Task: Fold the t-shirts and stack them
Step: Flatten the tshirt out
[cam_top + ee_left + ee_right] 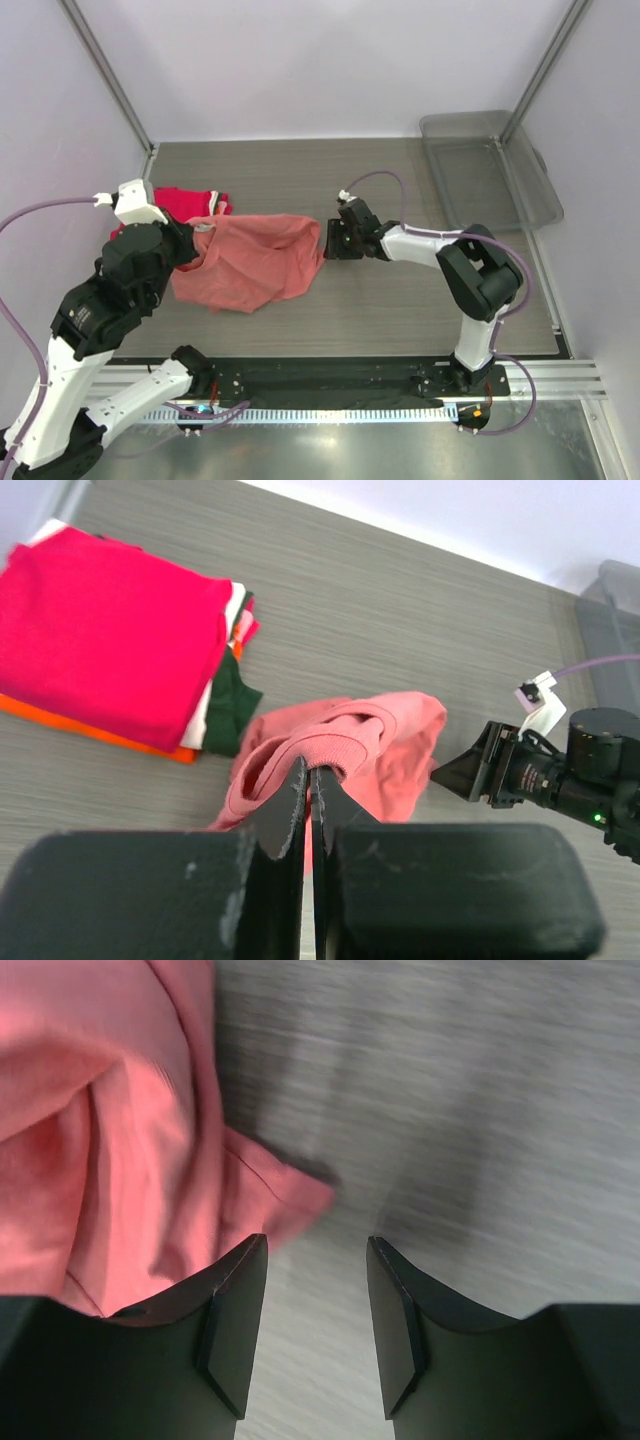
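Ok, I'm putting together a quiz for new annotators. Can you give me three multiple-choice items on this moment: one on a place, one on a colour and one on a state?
1. Where does the clear grey plastic bin stand?
A. far right corner
B. near left edge
C. between the two arms

2. What colour is the topmost folded cotton shirt?
A. dark green
B. magenta-red
C. white

3. How is the right claw?
A. shut on a shirt
B. open
C. shut on nothing

Answers:
1 A: the top view shows it at the far right.
2 B: the left wrist view shows magenta-red uppermost.
3 B: its fingers stand apart beside the crumpled salmon-pink cotton shirt, with nothing clamped between them.
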Available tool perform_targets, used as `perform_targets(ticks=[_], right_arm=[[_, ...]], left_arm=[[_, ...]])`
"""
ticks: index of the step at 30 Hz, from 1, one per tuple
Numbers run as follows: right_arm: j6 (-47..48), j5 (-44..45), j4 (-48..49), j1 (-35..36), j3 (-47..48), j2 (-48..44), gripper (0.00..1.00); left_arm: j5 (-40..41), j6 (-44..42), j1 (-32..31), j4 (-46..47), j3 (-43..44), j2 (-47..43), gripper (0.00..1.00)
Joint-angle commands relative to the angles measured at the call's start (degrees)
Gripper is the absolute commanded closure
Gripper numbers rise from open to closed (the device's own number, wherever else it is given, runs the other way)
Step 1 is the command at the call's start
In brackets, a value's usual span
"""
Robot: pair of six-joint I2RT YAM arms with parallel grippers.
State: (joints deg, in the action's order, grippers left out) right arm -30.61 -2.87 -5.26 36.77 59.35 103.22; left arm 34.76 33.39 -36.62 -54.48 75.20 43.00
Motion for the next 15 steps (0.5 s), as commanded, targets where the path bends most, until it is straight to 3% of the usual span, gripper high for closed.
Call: perform_targets(ticks=[1, 6, 9, 10, 11, 12, 15], right_arm=[[-1.82, 0.42, 1.65, 1.72, 5.5, 2.77, 0.5], [-2.7, 1.73, 1.3, 3.83, 9.19, 7.33, 0.51], [-2.96, 2.61, -0.62, 4.36, 11.82, 9.88, 0.67], [-2.96, 2.61, -2.55, 4.36, 12.45, 10.16, 0.84], [-2.88, 4.87, -3.35, 4.36, 12.72, 10.07, 0.94], [-2.7, 7.85, -3.88, 4.36, 12.37, 8.33, 0.99], [-1.3, 14.27, -5.63, 3.14, 10.53, 2.71, 0.99]], left_arm=[[4.78, -2.09, 0.41, 1.04, 3.2, -0.38, 1.0], [5.66, -2.89, 0.41, 1.04, 3.81, -0.64, 1.0], [5.93, -3.33, 0.41, 1.13, 4.16, -0.73, 1.0], [6.02, -3.41, 0.41, 1.04, 4.17, -0.64, 1.0], [6.1, -3.5, 0.41, 1.04, 4.34, -0.29, 1.0], [6.28, -3.42, 0.41, 0.95, 4.26, -0.11, 1.0], [6.46, -3.24, 0.41, 3.14, 2.15, 0.59, 1.0]])
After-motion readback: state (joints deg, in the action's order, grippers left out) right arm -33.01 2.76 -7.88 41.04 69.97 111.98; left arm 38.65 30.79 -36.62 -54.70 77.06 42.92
